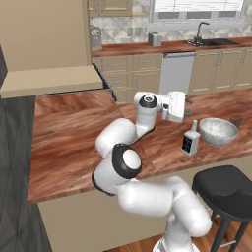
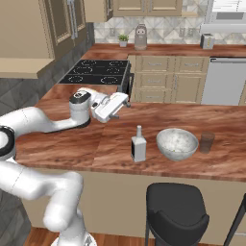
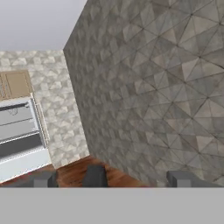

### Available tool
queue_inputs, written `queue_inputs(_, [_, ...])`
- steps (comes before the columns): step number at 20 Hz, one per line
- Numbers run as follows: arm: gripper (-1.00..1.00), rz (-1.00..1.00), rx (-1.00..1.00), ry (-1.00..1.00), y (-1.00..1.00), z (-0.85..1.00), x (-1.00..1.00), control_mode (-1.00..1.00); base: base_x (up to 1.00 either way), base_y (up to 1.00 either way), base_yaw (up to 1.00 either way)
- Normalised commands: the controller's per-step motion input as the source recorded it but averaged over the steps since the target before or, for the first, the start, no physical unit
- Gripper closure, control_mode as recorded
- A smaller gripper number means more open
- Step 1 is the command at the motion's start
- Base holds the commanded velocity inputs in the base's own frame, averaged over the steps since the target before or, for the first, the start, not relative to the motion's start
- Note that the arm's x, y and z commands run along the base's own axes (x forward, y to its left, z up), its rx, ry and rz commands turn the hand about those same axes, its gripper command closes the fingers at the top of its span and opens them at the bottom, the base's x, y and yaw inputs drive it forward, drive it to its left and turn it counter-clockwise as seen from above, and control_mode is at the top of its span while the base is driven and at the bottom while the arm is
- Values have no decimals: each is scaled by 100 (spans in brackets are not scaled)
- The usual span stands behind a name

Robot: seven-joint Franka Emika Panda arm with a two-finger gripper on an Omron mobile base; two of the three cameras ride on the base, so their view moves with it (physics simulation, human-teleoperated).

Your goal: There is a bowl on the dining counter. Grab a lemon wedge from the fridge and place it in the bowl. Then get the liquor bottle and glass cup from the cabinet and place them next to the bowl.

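Observation:
On the dining counter (image 1: 69,142) the speckled bowl (image 1: 218,130) (image 2: 177,143) sits near the front edge. The liquor bottle (image 1: 191,139) (image 2: 139,146) stands upright just left of it, and the glass cup (image 2: 207,142) (image 1: 236,121) stands on the bowl's other side. My gripper (image 1: 188,107) (image 2: 124,106) (image 3: 111,180) hovers above the counter, up and left of the bottle, lying roughly level, open and empty. The lemon wedge is hidden from these angles. The fridge is out of view. A tan cabinet (image 2: 57,24) with a panelled door hangs at the upper left.
A black stool (image 1: 224,189) (image 2: 178,211) stands in front of the counter below the bowl. A black cooktop (image 2: 96,72) lies behind the arm. The wall counter with a sink (image 1: 206,42) and a steel dishwasher (image 1: 176,71) runs along the back. A grey tiled wall (image 3: 153,87) faces the hand.

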Motion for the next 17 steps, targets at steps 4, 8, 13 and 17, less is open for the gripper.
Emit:
queue_inputs(4, [-100, 10, 15, 0, 22, 50, -100, -100, 0, 0, 0])
queue_inputs(8, [-100, 20, 17, 0, 13, 20, -100, -100, 0, 0, 0])
queue_inputs(13, [-100, 20, 15, 0, 8, 14, -100, -100, 0, 0, 0])
queue_inputs(17, [-100, 20, 10, 0, 10, 5, -100, -100, 0, 0, 0])
